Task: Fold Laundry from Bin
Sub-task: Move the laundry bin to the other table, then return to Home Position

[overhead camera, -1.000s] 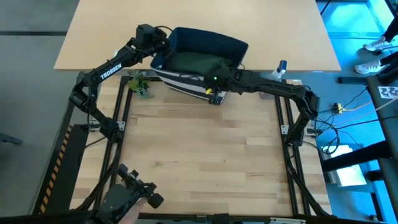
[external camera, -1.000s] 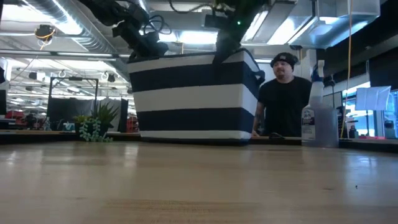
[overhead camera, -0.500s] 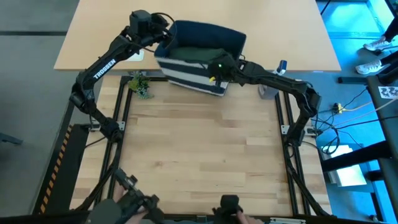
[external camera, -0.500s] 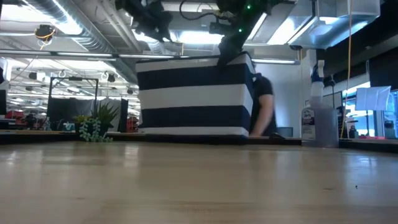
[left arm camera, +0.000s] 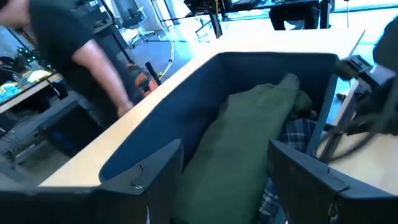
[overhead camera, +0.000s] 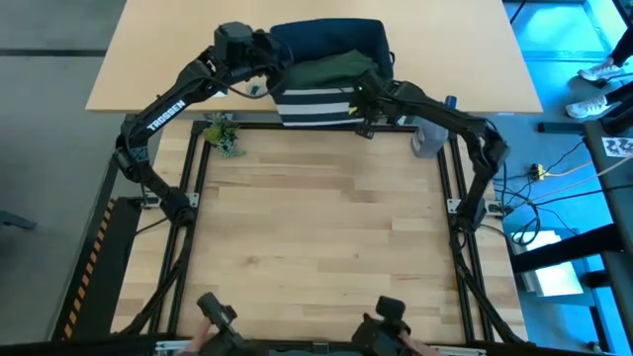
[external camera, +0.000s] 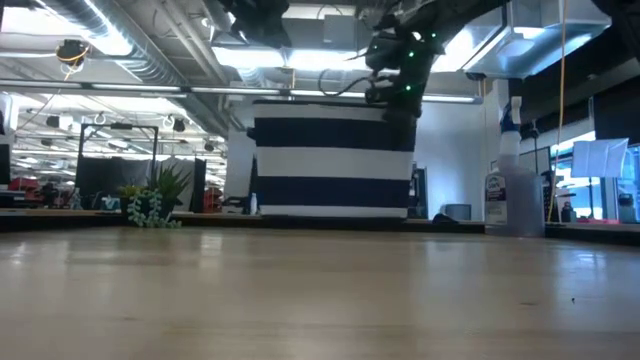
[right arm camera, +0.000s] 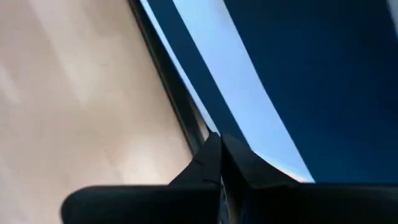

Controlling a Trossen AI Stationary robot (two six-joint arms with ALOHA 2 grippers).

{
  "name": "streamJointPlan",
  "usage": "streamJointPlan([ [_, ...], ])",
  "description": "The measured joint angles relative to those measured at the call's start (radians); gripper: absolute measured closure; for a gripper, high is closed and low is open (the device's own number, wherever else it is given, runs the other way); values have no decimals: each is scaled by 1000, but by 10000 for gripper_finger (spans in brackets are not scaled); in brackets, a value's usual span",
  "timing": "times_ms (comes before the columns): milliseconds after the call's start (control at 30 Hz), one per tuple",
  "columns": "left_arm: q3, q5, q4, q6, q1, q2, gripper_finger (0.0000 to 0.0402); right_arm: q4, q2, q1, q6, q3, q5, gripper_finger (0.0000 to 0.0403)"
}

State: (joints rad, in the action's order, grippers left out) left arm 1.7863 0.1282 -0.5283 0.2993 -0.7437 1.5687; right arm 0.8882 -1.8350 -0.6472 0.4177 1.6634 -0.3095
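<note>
The bin (overhead camera: pixel 316 104), navy with white stripes, stands on its base at the table's far edge, also seen in the low view (external camera: pixel 330 165). Inside lie the dark olive-green garment (left arm camera: pixel 242 143) on top and the blue-and-white plaid shirt (left arm camera: pixel 292 134) beside it. My left gripper (left arm camera: pixel 227 180) hovers open above the bin's left rim (overhead camera: pixel 272 61), with nothing between its fingers. My right gripper (right arm camera: pixel 217 146) is shut at the bin's near right corner (overhead camera: pixel 361 107). My right gripper's shut fingertips lie against the bin's striped near wall (right arm camera: pixel 249 118), close to its right corner and near rim height in the low view (external camera: pixel 400 95). The fingers slant downward from the table's near side. The bin stays upright on its base.
A clear spray bottle (overhead camera: pixel 427 133) stands just right of the bin. A small green plant (overhead camera: pixel 223 133) sits to the bin's left. The bare wooden tabletop (overhead camera: pixel 316 227) spreads toward the near edge. A person (left arm camera: pixel 81 50) moves in the room beyond the table.
The bin has slid toward the table's far edge and somewhat to the right, turning until its striped wall faces the near side squarely. My right gripper has gone with it, staying at its near right corner. My left gripper has risen off the bin's left rim.
</note>
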Motion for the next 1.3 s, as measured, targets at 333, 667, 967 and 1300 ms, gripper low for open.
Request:
streamJointPlan([
  [333,0,-46,-23,41,66,-136,203,-37,202,71,-25,24,232,402],
  [667,-352,31,-39,-66,368,-495,330,-195,507,220,-153,-239,214,402],
  [967,-901,122,302,-144,626,-959,396,-718,995,511,-230,-805,90,402],
  [1300,-1321,41,579,-108,637,-1195,400,-1055,1234,560,-191,-1258,70,402],
])
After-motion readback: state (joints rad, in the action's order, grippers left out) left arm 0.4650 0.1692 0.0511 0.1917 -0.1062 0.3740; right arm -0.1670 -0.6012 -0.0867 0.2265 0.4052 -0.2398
